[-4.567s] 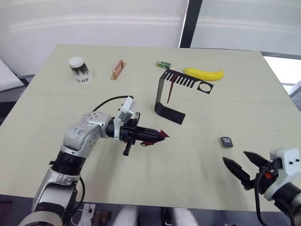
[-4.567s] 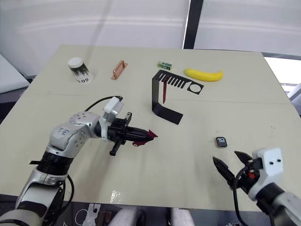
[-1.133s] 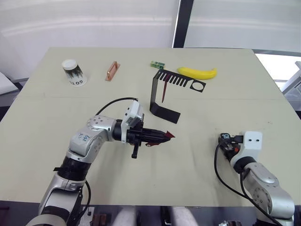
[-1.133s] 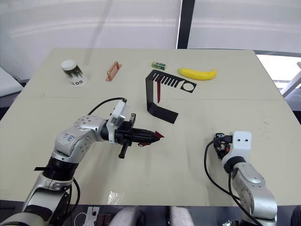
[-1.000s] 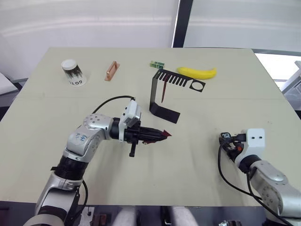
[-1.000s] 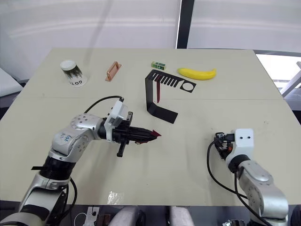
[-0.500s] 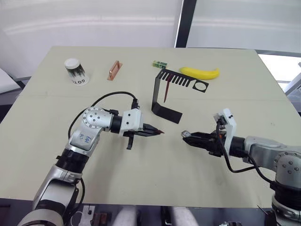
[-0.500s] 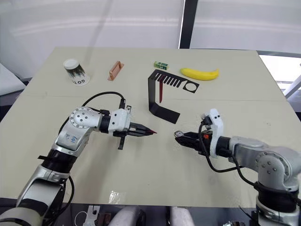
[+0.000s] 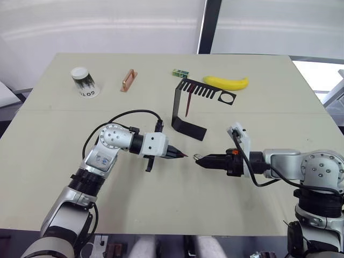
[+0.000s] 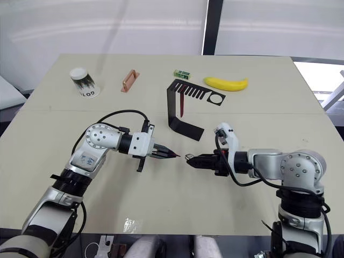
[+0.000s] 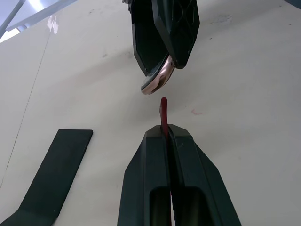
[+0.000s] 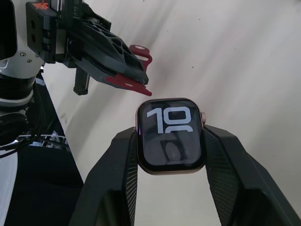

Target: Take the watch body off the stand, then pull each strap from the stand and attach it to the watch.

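The left gripper [image 9: 179,155] was clenched on a strap [image 12: 128,84], its red tip just short of the watch [image 12: 170,135] that the right gripper [image 9: 200,159] pinched between its fingers, while the second strap [image 9: 187,105] hung from the stand [image 9: 180,105] beyond both, above the table [image 9: 258,118].

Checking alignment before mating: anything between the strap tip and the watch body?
Nothing. The left wrist view shows only a bare gap over the table between the strap tip and the watch body.
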